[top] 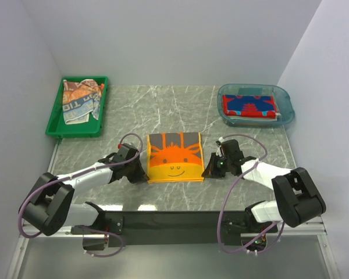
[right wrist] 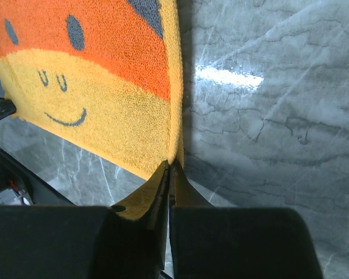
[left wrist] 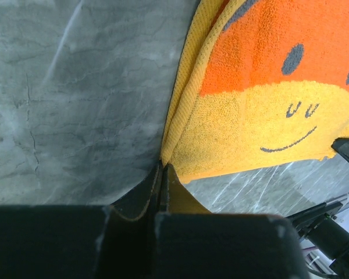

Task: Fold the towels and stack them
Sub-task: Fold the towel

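Observation:
An orange and yellow towel point(top: 174, 157) with a smiling cartoon face and grey stripes lies folded flat in the middle of the table. My left gripper point(top: 142, 173) is at its near left corner, jaws shut on the yellow corner, as the left wrist view shows for the gripper point(left wrist: 163, 165) and towel point(left wrist: 267, 104). My right gripper point(top: 207, 171) is at the near right corner. Its jaws are pressed together on the towel's edge in the right wrist view, gripper point(right wrist: 171, 164) and towel point(right wrist: 93, 87). A red and blue patterned towel lies folded in the tub. Crumpled towels point(top: 78, 102) fill the tray.
A green plastic tray point(top: 55, 127) stands at the back left of the grey marble table point(top: 250, 139). A clear blue tub point(top: 286, 110) stands at the back right. White walls close in the left, back and right sides.

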`<state>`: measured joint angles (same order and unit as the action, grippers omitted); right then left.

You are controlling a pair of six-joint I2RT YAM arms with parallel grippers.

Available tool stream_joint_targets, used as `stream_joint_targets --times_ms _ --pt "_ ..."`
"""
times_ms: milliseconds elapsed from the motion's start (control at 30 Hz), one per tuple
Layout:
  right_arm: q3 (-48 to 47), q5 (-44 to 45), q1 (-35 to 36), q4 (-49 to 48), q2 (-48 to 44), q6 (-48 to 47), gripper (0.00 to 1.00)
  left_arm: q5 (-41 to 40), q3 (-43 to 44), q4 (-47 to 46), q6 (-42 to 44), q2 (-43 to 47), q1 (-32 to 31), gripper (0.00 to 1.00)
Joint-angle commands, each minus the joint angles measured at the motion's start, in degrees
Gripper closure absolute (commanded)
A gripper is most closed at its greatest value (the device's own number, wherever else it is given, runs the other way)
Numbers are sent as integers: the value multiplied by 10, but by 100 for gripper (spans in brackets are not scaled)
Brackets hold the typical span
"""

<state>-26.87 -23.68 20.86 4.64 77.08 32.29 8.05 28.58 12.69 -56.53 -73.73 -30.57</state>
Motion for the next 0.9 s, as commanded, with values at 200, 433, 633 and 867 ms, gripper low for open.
stream_joint_targets --times_ms 200,433,633,867 --pt "2 38 0 38 -46 -20 94 -50 -6 39 5 8 -4 98" --pt "15 42 1 48 -65 -20 86 -53 -12 49 -2 36 -4 88" --pt "37 34 4 31 -59 -13 66 -49 -12 50 -5 42 -4 55" --pt "-13 62 5 38 -141 -12 45 -79 57 112 -4 117 -4 20"
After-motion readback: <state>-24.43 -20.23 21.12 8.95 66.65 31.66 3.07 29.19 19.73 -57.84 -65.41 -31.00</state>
